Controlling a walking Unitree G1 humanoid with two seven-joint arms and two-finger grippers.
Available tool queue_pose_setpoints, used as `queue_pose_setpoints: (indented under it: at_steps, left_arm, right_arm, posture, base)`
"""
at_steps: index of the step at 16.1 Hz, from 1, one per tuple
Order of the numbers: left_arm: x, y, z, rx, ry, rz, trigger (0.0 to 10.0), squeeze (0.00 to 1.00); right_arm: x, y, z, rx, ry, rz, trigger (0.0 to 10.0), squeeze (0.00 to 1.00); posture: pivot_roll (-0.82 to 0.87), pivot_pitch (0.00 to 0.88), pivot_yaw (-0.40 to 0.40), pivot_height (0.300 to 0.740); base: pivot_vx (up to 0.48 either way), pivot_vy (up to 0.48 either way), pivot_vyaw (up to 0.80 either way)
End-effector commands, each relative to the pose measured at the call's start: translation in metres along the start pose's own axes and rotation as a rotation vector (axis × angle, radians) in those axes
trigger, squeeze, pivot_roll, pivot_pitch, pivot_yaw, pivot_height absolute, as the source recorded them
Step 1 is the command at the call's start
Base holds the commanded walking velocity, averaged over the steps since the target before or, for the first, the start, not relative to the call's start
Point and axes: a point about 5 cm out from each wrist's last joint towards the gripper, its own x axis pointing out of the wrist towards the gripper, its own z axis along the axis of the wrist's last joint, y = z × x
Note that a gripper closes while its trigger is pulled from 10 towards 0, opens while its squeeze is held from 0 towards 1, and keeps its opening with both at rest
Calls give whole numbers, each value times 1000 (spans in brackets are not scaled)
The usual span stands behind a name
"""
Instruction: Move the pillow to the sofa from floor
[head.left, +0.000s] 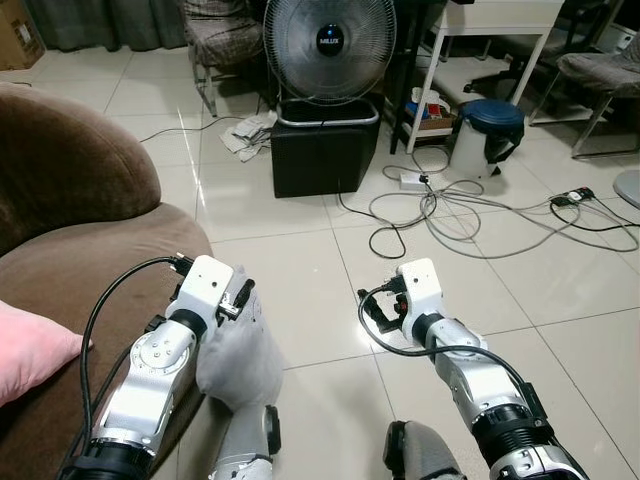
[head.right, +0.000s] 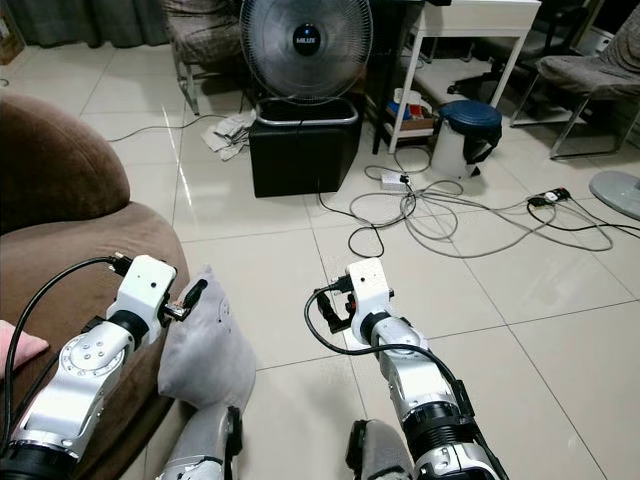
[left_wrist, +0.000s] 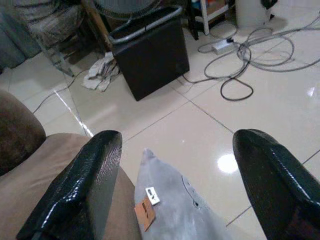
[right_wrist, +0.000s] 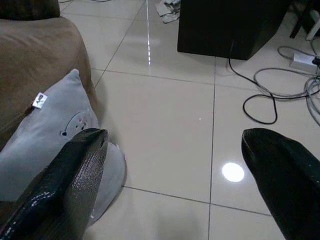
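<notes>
A: Where did the soft grey fabric pillow (head.right: 205, 340) sit at this entry?

B: On the pale glossy tiled floor (head.left: 300, 260), propped upright against the front of the brown velvety sofa (head.left: 90, 250), one corner pointing up. A small white tag and an orange label (left_wrist: 146, 211) showed near its upper edge. It was not yet on the seat, so I judged the task barely begun.

A: State of the left gripper (left_wrist: 175, 185)?

B: Fingers spread wide, nothing between them. It hovered just above the pillow's top corner, with the sofa edge beside one finger. I read that as lining up for a grasp from above; the upturned corner offered the easiest purchase.

A: And the right gripper (right_wrist: 175, 185)?

B: Also spread, empty, held over bare tile to the pillow's right. One finger (right_wrist: 70, 175) overlapped the pillow's edge in its wrist view, though I could not tell if it touched. Possibly positioned to support the far side.

A: Anything on the seat?

B: A pink cushion (head.left: 30, 350) lay at the near left of the seat, leaving brown surface free beyond it.

A: Hazards?

B: Tangled grey and black cables (head.left: 470, 205), a black box (head.left: 322, 155) carrying a round fan (head.left: 328, 42), and a blue-lidded bin (head.left: 488, 135) stood well apart on the floor. Judgement only: the limp pillow could sag or slip from a single pinch.
</notes>
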Motion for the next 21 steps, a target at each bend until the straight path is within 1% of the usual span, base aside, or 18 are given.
queue_pose_setpoints:
  at_steps: [1,3,6,7,8,10,11,12,13,15,16,17,18,19,20,21]
  left_arm:
    - [0,-2,3,0,-21,-12,10000,0]
    - [0,-3,1,6,-2,-12,10000,0]
    - [0,-4,-2,19,10,-16,10000,0]
    - [-1,-6,-4,18,15,-19,10000,0]
    - [1,-4,-4,27,19,-5,10000,0]
    - [9,2,-13,-5,81,1,10000,0]
    - [12,1,-18,-45,114,-16,10000,1000]
    - [16,1,-20,-67,139,-29,10000,1000]
    - [24,-1,-24,-87,188,-44,10000,1000]
    - [38,-3,-32,-93,282,-30,10000,1000]
    - [39,-3,-33,-87,296,-25,10000,1000]
    - [42,-2,-36,-91,332,-11,10000,1000]
    - [44,-2,-37,-90,346,-9,10000,1000]
    - [47,2,-38,-77,376,8,10000,1000]
    - [50,7,-37,-59,398,36,10000,1000]
    - [51,12,-37,-39,412,73,10000,1000]
  right_arm:
    - [1,-3,1,3,1,-5,10000,0]
    - [0,-5,1,7,-1,-24,10000,0]
    - [-1,-5,-1,4,2,-26,10000,0]
    - [-3,-5,-2,6,4,-28,10000,0]
    - [-3,-6,-2,5,7,-27,10000,0]
    - [0,-6,1,-10,9,-13,10000,0]
    - [0,-7,4,-18,4,-12,10000,0]
    - [0,-8,6,-25,1,-12,10000,0]
    - [0,-12,10,-46,1,-7,10000,0]
    - [0,-17,17,-85,5,-1,10000,0]
    - [1,-17,18,-90,5,9,10000,0]
    - [1,-14,22,-125,13,47,10000,0]
    - [2,-13,23,-148,16,62,10000,0]
    - [2,-16,28,-188,11,75,10000,0]
    - [0,-20,31,-184,13,90,10000,0]
    - [-4,-23,28,-166,28,109,10000,0]
  posture:
    - [171,0,-28,596]
    - [170,0,-26,572]
    - [164,0,-28,572]
    - [171,0,-40,572]
    - [175,0,-48,572]
    - [171,0,-56,572]
    - [154,0,-48,572]
    - [145,0,-47,572]
    - [135,0,-62,572]
    - [122,0,-95,572]
    - [122,0,-95,572]
    - [90,0,-89,572]
    - [86,0,-89,572]
    - [87,0,-101,572]
    - [96,0,-110,572]
    - [99,0,-109,572]
  base:
    - [0,0,0]
    - [0,0,0]
    - [0,0,0]
    - [0,0,0]
    - [0,0,0]
    - [0,0,0]
    - [0,0,0]
    - [0,0,0]
    - [0,0,0]
    - [0,0,0]
    - [0,0,0]
    - [0,0,0]
    - [0,0,0]
    - [0,0,0]
    - [0,0,0]
    - [0,0,0]
